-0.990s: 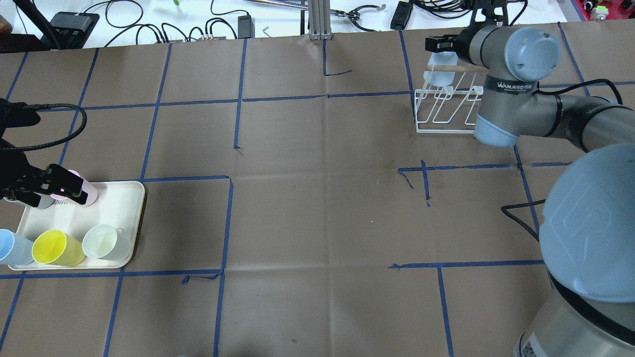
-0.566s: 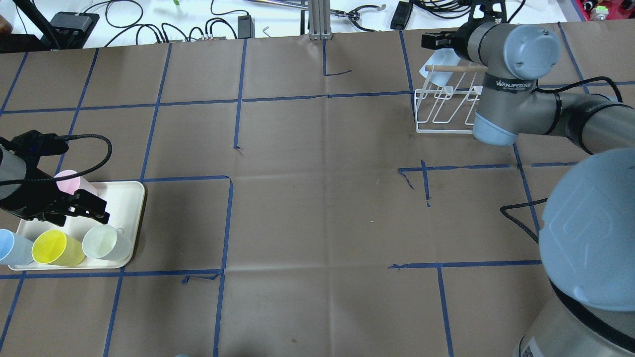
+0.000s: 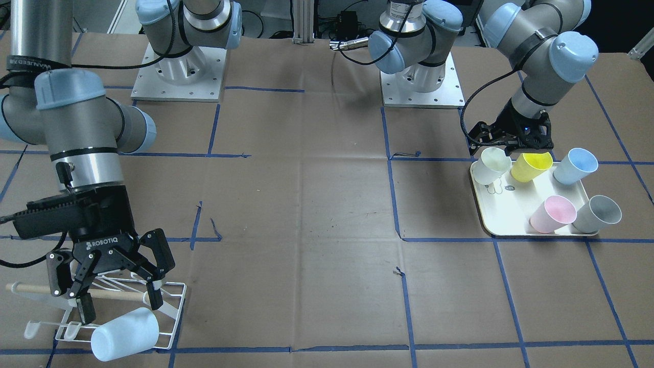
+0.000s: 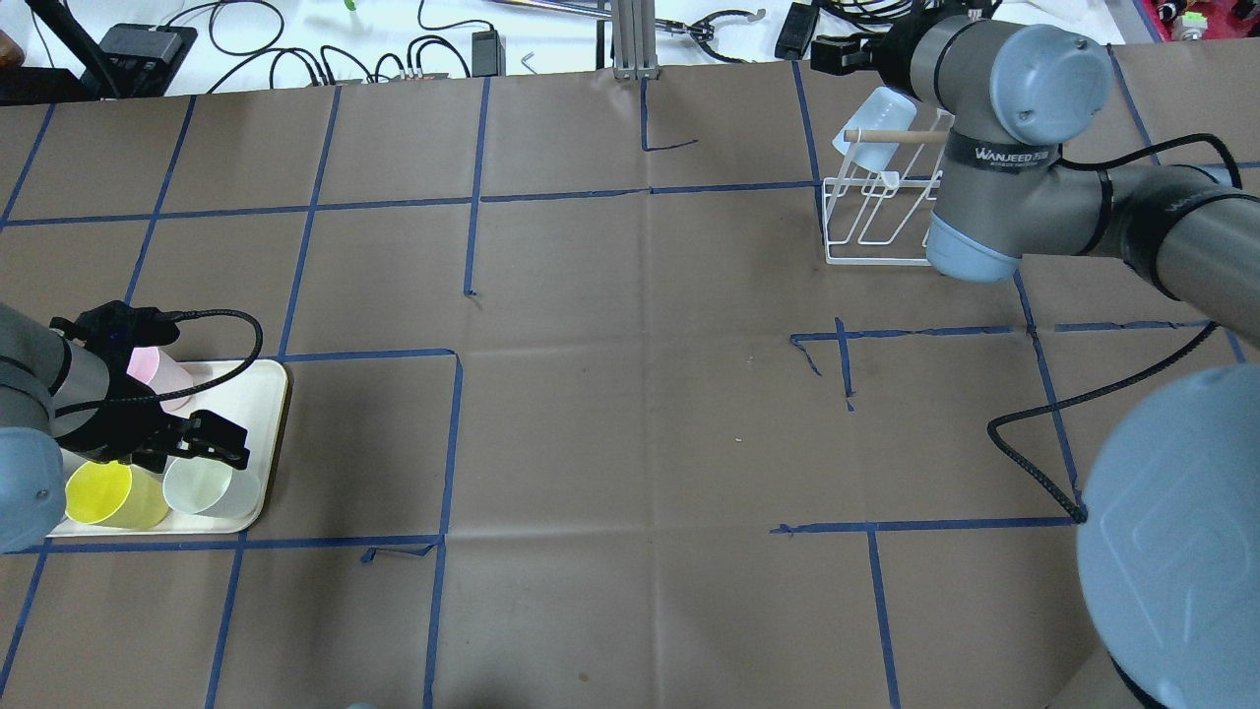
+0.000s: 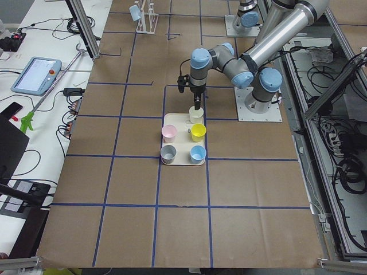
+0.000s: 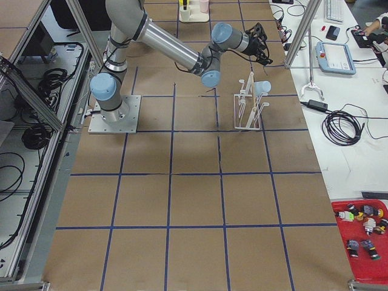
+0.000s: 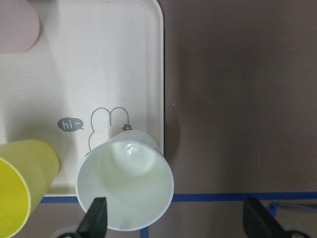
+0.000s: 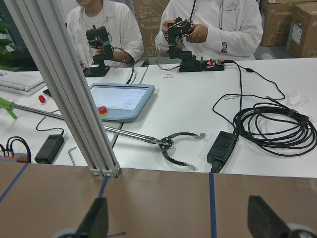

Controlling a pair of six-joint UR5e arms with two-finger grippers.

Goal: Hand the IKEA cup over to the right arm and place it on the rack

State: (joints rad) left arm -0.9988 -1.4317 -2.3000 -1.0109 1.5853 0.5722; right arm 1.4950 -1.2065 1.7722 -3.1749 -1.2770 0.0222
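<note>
while both arms' jaws gape, a smooth pale-blue cup (image 3: 124, 335) tilts on the wire rack (image 3: 178, 313).

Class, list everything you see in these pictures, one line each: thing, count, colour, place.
Table: one, brown paper with a blue tape grid, under everything.
Tray: one, cream, on the robot's left side.
Tray cups: five, on the tray: white cup, yellow cup, blue cup, pink cup, grey cup.
Rack: one, white wire, on the robot's right side.
Dowel: one, light wood, across the rack.
Rack cup: one, pale blue, tilted on the rack.
People: two, white coats, at the bench beyond the table.
Left gripper: black, jaws open above the white cup's rim.
Right gripper: black, jaws open, above the rack.
</note>
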